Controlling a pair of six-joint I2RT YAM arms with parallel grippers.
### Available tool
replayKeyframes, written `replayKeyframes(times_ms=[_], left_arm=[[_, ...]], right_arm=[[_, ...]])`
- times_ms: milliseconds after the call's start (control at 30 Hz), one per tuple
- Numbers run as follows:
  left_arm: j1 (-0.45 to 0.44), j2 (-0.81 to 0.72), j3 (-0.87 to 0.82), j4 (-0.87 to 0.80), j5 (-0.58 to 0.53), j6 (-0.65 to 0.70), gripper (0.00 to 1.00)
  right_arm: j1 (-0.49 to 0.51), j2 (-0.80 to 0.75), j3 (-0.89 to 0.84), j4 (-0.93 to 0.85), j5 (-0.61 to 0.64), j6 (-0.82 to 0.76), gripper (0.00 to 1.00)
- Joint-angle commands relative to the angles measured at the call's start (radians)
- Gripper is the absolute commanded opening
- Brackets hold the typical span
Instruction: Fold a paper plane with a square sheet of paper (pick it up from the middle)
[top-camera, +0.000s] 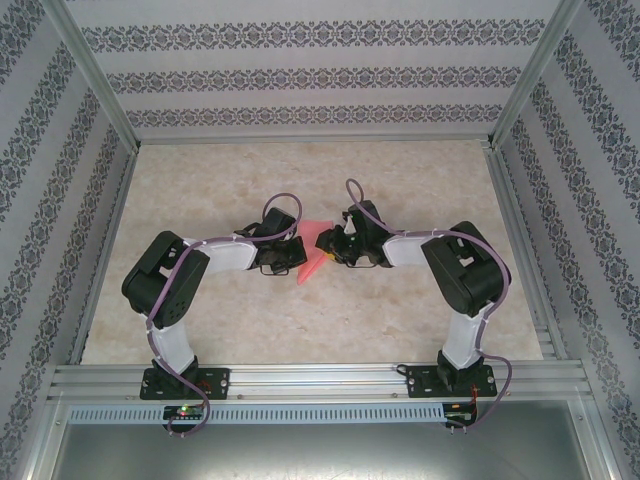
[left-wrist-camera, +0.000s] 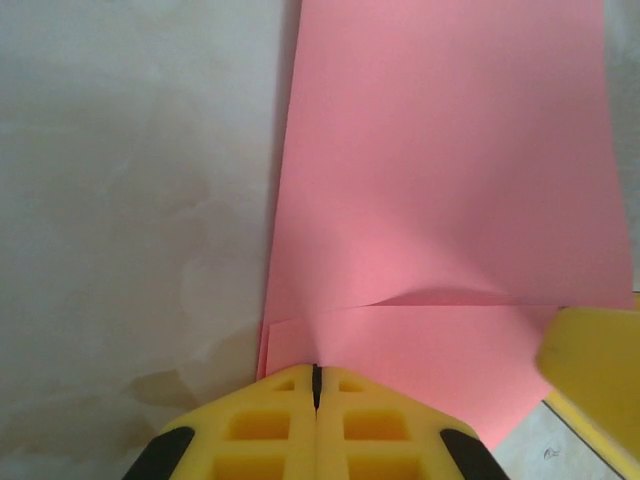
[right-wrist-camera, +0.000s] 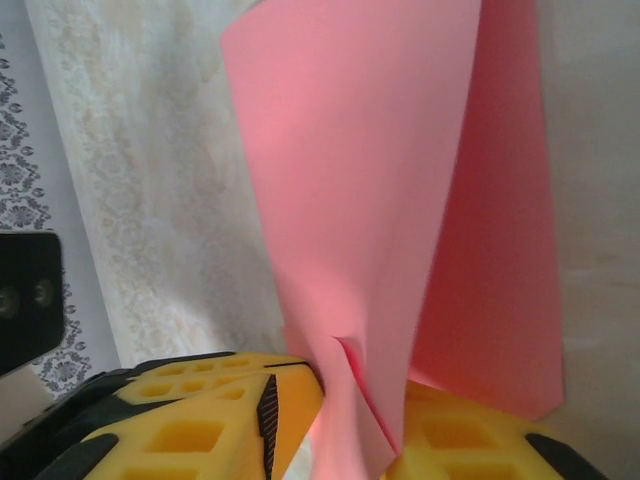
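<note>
Right now the thin pink-red sheet of paper (top-camera: 313, 255), partly folded, lies between the two sets of jaws, on the surface beneath them. In the overhead view it is a narrow wedge running from between the jaws down toward the arm bases.

From the left wrist, you see the paper (left-wrist-camera: 440, 200) spreading out ahead of the jaws as a broad flat panel. A crease and an overlapping flap cross it just in front of the fingertips. The yellow left gripper (left-wrist-camera: 316, 372) has its jaws pressed together, pinching the near edge of the sheet, which dimples where they bite.

From the right wrist, the paper (right-wrist-camera: 370, 200) rises from between the jaws as a tall curling fold with a second layer behind it. The yellow right gripper (right-wrist-camera: 360, 392) has its jaws set apart on either side of that fold. They are not clamping it yet.

Overhead, the left gripper (top-camera: 292, 257) and right gripper (top-camera: 330, 250) face each other closely across the sheet. Beneath them lies a beige marbled tabletop (top-camera: 300, 190), with patterned wallpaper panels (top-camera: 320, 75) around it.
</note>
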Motion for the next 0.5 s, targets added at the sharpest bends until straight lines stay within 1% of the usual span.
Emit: replayKeyframes(times_ms=[0,100,167,233,333,467], left_arm=[[-0.017,0.062,-0.015,-0.170,-0.066,0.044,0.08],[-0.015,0.062,0.033,-0.216,-0.069,0.087,0.11],[-0.013,0.042,0.057,-0.233,-0.074,0.105,0.13],[-0.011,0.010,0.079,-0.244,-0.067,0.126,0.16],[-0.006,-0.055,0.116,-0.280,-0.074,0.173,0.29],[0.015,-0.162,0.149,-0.332,-0.110,0.242,0.52]], right_arm=[[-0.006,0.024,0.031,-0.005,-0.030,-0.020,0.26],[-0.011,0.014,0.014,0.001,-0.005,-0.027,0.17],[-0.025,-0.002,0.012,0.001,-0.013,-0.021,0.06],[-0.031,-0.032,0.000,0.000,0.001,-0.019,0.02],[-0.025,-0.106,-0.023,-0.024,0.056,-0.025,0.00],[-0.023,-0.235,-0.046,-0.110,0.144,-0.050,0.00]])
